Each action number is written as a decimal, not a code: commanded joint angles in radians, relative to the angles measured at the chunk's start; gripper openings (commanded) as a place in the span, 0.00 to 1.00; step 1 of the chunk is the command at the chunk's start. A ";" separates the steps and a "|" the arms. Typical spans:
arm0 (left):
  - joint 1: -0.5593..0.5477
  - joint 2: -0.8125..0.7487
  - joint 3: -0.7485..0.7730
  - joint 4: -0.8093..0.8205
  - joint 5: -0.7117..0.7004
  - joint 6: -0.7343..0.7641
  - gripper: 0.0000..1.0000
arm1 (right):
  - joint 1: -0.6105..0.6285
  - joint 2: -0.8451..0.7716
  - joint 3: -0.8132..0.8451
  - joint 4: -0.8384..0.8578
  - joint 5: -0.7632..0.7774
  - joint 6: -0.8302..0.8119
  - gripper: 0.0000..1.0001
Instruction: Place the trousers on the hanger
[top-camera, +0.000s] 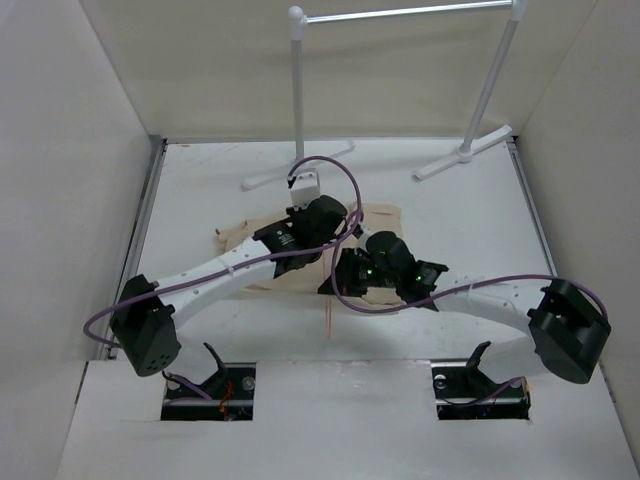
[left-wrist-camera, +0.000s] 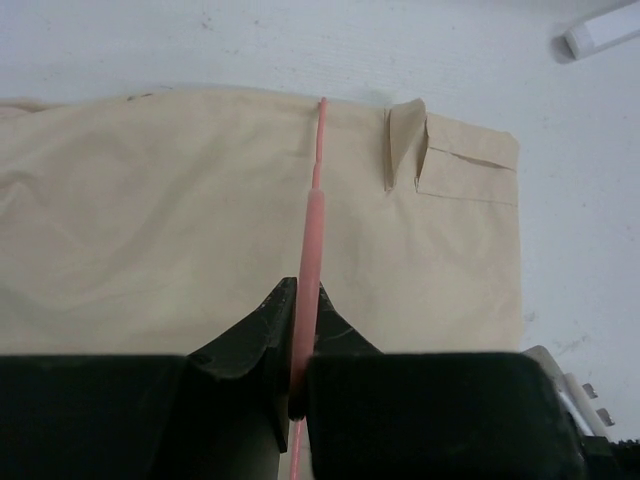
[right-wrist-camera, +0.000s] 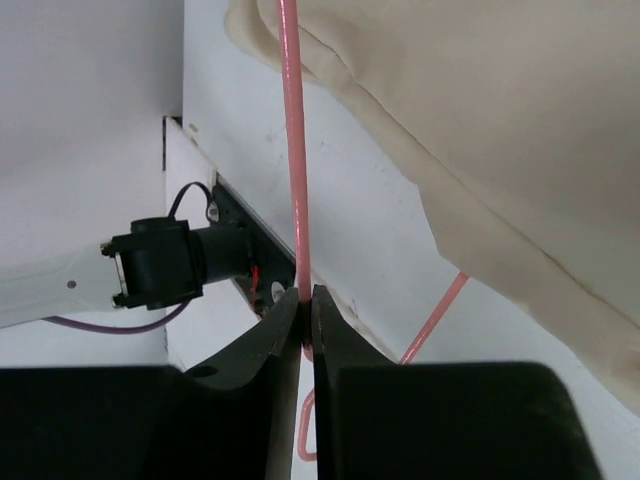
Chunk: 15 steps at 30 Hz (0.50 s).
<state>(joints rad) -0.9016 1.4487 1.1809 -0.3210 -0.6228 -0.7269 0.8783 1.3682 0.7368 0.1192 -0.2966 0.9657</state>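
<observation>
Counted: one pair of trousers, one hanger, two grippers and one white garment rack. The trousers lay spread flat at mid-table, nearer than the rack's feet and largely covered by both wrists in the top view. That view showed only a short pink stretch of the hanger, at the near edge of the cloth. The left wrist view showed what the top view hid: the hanger's pink rod running straight across the beige cloth to its far edge, with a flap pocket to the right and a white rack foot in the far right corner. The right wrist view showed the thin wire rising past the cloth's edge, with a second wire leg angling out from under the fabric. The left gripper was clamped on the rod, fingers pressed against both sides. The right gripper was likewise pinched tight on the wire.
</observation>
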 joint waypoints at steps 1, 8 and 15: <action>-0.027 -0.088 0.057 0.051 -0.055 -0.020 0.00 | 0.007 0.015 0.012 0.085 0.077 -0.039 0.17; -0.038 -0.116 0.077 0.036 -0.081 -0.014 0.00 | 0.007 0.032 0.042 0.122 0.091 -0.044 0.18; -0.041 -0.168 0.109 0.031 -0.098 -0.006 0.04 | 0.018 -0.107 0.078 0.056 0.168 -0.087 0.00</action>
<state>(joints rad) -0.9363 1.3682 1.2034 -0.3267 -0.6830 -0.7269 0.8997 1.3499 0.7540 0.1818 -0.2146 0.9134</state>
